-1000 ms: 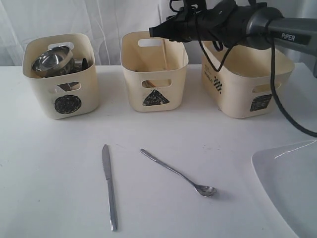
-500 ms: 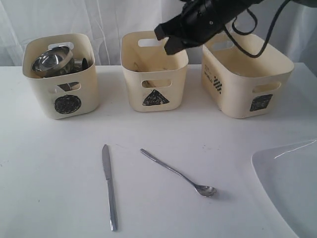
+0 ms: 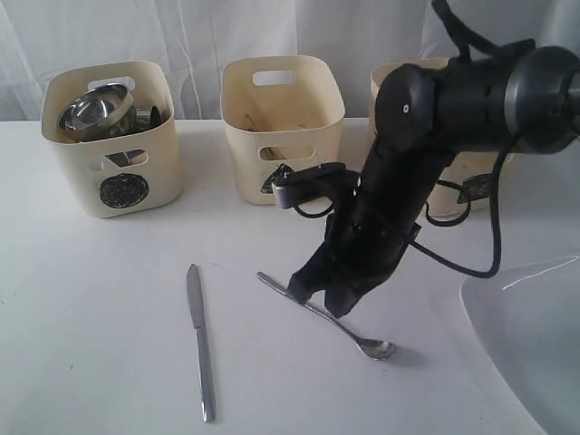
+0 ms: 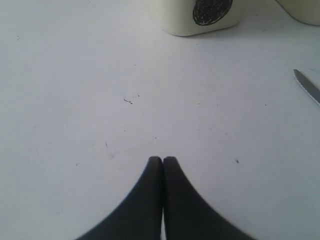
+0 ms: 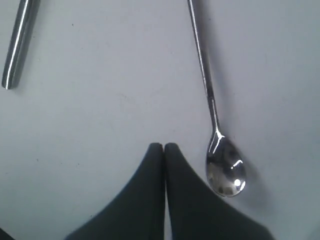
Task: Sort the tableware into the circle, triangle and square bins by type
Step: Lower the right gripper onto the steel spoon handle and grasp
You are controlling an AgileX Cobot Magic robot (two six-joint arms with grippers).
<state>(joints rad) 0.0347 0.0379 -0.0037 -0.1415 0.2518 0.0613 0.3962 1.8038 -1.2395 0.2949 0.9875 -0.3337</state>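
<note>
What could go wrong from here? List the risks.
1. The right gripper is shut and empty beside the spoon; lowered like this it would likely shove the spoon, not grip it.
2. The spoon lies flat on the table, so a grab may scrape the surface or slip off the thin handle.
3. The arm's loose cable hangs near the plate and might snag.

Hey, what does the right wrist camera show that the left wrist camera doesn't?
Only the right wrist view: the spoon, lying beside the shut right pincer, not gripped. Only the left wrist view: the circle bin with its scribbled mark, beyond the shut left pincer. Both: part of the knife on the white table.
</note>
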